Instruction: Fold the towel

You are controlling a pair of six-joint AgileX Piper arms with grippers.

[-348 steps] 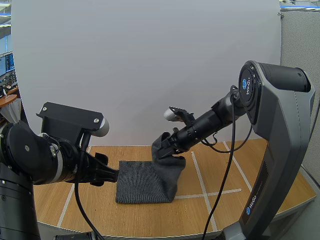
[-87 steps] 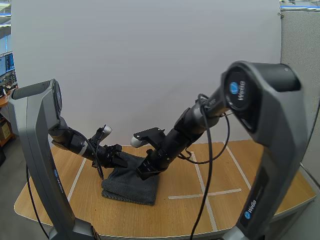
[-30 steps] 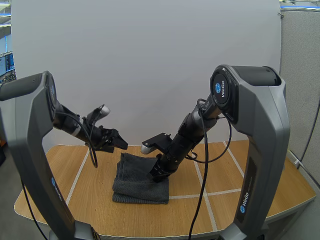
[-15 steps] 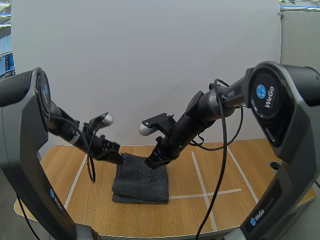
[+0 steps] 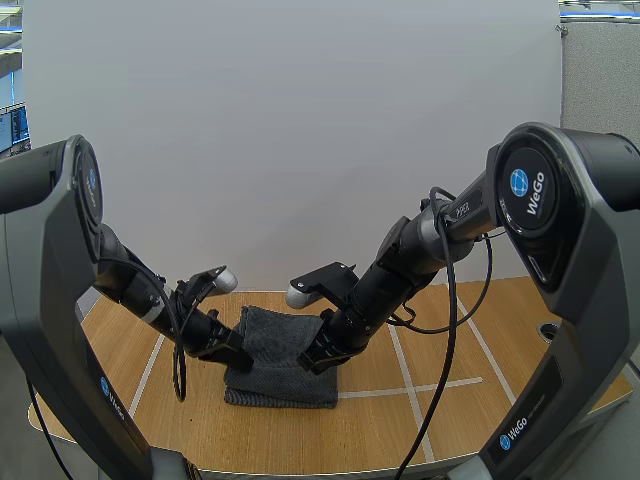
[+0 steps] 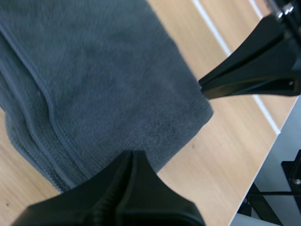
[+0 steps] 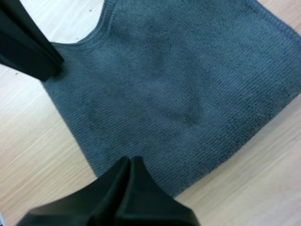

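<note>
Dropped lower since half a second ago: left gripper (image 5: 236,354) at left edge, right gripper (image 5: 317,360) at right edge of folded dark-grey terry towel (image 5: 280,345), lower centre of frame; both equally near, fingers pressed together.

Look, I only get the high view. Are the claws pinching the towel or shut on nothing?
Observer: Left wrist view: the left claw is shut into one wedge, pinching nothing, tip over the towel near its edge.
Operator: And the other one?
Observer: Right wrist view: the right claw is shut too, empty, also over the towel.
Operator: Is the fold tidy?
Observer: Beside the left claw, several layer edges lie stacked, slightly stepped.
</note>
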